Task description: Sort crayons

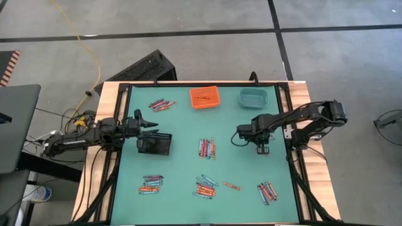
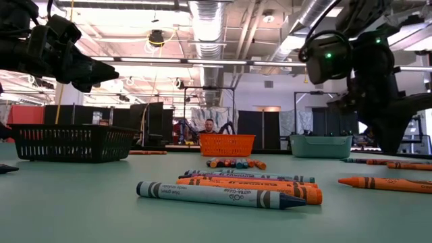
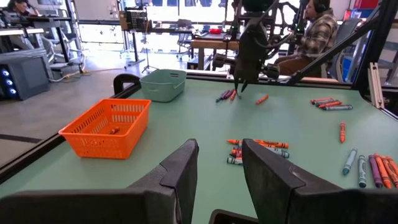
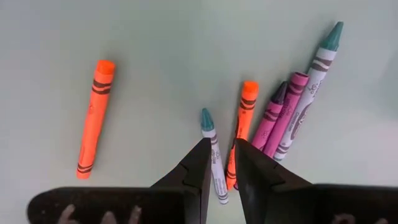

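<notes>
The green-topped bench (image 1: 182, 201) carries a black mesh basket (image 1: 154, 144) near its left edge, an orange mesh basket (image 1: 205, 97) and a teal plastic bin (image 1: 254, 97) along its far edge. Thin crayons lie in scattered clusters (image 1: 206, 149) at the middle and toward the near edge. The left gripper (image 3: 217, 177) hovers by the black basket, fingers narrowly parted, empty. The right gripper (image 4: 217, 165) points down near the right edge, fingers narrowly apart over a teal crayon (image 4: 212, 155).

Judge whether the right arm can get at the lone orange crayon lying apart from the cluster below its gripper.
Probably yes. The right gripper hangs just above the cluster, and the lone orange crayon lies close by on bare mat with nothing between them.
</notes>
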Available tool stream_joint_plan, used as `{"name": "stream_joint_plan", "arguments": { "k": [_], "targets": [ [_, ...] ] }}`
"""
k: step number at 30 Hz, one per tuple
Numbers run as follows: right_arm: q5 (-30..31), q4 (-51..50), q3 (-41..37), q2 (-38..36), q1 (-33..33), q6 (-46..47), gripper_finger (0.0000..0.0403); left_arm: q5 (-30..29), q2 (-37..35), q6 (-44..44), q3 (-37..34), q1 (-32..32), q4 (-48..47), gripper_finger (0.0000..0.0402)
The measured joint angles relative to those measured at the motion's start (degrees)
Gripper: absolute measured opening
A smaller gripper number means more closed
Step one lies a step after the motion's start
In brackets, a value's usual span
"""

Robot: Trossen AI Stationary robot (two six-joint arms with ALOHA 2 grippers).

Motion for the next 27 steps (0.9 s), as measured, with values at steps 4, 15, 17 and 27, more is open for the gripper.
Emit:
{"name": "stream_joint_plan", "arguments": {
  "k": [4, 15, 17, 27],
  "targets": [
    [-0.4, 0.8, -1.0, 0.0, -0.5, -0.1, 0.0085, 0.0, 0.0, 0.0, 0.0, 0.0, 0.0, 0.0116],
    [-2.4, 1.2, -1.1, 0.0, 0.0, -0.9, 0.0085, 0.0, 0.0, 0.0, 0.0, 0.0, 0.0, 0.0116],
    [-2.5, 1.2, -1.1, 0.0, 0.0, -0.9, 0.0085, 0.0, 0.0, 0.0, 0.0, 0.0, 0.0, 0.0116],
    [-3.3, 1.5, -1.1, 4.3, 0.0, -1.3, 0.0085, 0.0, 0.0, 0.0, 0.0, 0.0, 0.0, 0.0116]
  ]
}}
